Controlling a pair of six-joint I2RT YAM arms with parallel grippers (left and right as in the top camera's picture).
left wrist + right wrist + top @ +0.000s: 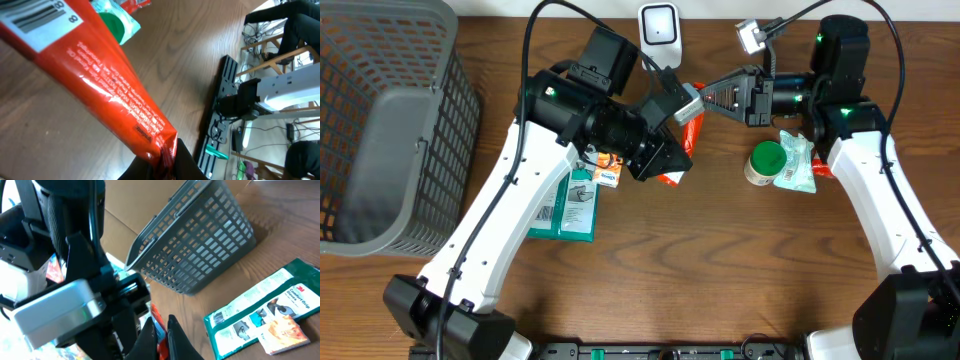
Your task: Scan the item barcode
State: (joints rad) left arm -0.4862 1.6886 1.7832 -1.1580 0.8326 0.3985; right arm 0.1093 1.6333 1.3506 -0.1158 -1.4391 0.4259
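Observation:
The item is a long red foil packet with a white barcode label near its far end. My left gripper is shut on its crimped lower end and holds it above the table. In the overhead view the red packet runs between both grippers, with the left gripper below it and the right gripper at its upper end. The right wrist view shows my right gripper shut on a thin red edge of the packet. A white scanner stands at the back.
A grey basket fills the left side of the table. Green 3M packages and a small orange box lie under the left arm. A green-lidded jar and a green pouch sit by the right arm.

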